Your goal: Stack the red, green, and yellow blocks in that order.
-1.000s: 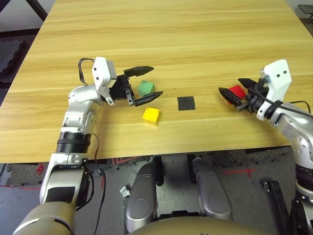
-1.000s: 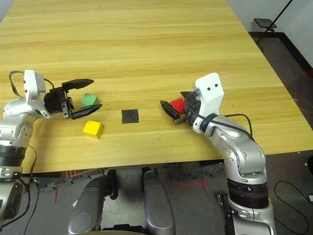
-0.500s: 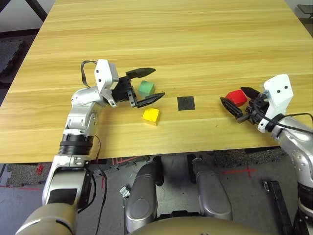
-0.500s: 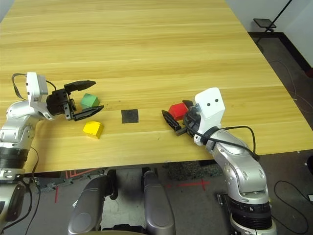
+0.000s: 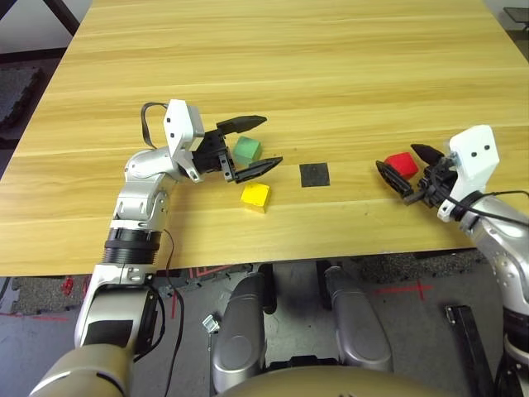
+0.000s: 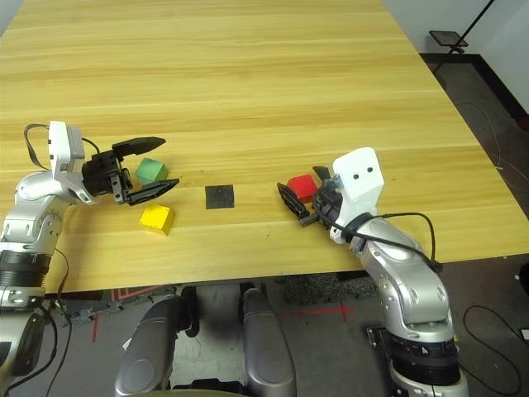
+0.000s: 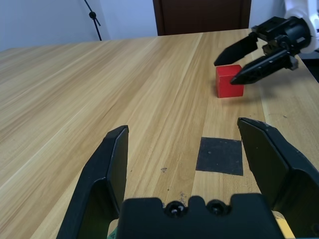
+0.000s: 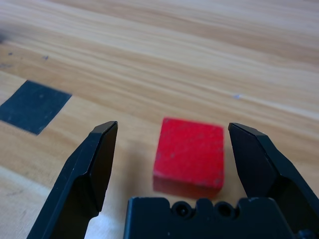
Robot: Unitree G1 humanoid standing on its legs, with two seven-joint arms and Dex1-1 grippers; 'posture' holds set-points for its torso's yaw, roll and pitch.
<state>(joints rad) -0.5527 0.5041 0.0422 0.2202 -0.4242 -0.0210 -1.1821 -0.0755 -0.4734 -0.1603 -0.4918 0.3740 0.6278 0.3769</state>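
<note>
Desk (image 5: 331,66) of pale wood fills the left eye view, carrying three blocks and a flat black square (image 5: 314,174) near its front middle. The left claw (image 5: 262,142) lies level and spread wide, its two fingers above the green block (image 5: 246,150), which sits on the desk without visible contact. The yellow block (image 5: 255,196) rests just in front of that claw, apart from the green one. On the right, the right claw (image 5: 405,168) is also spread, with the red block (image 5: 400,164) standing on the desk between its fingers, not pinched.

The right eye view gives the same layout: the green block (image 6: 150,171), the yellow block (image 6: 156,218) and the red block (image 6: 301,188) are all separate, none stacked.

The left wrist view looks past its own open fingers (image 7: 113,164) across the black square to the red block and the other claw beyond it.

The right wrist view shows the red block (image 8: 190,152) close between the two spread fingers (image 8: 94,164), with gaps on both sides, and the black square off to one side.
</note>
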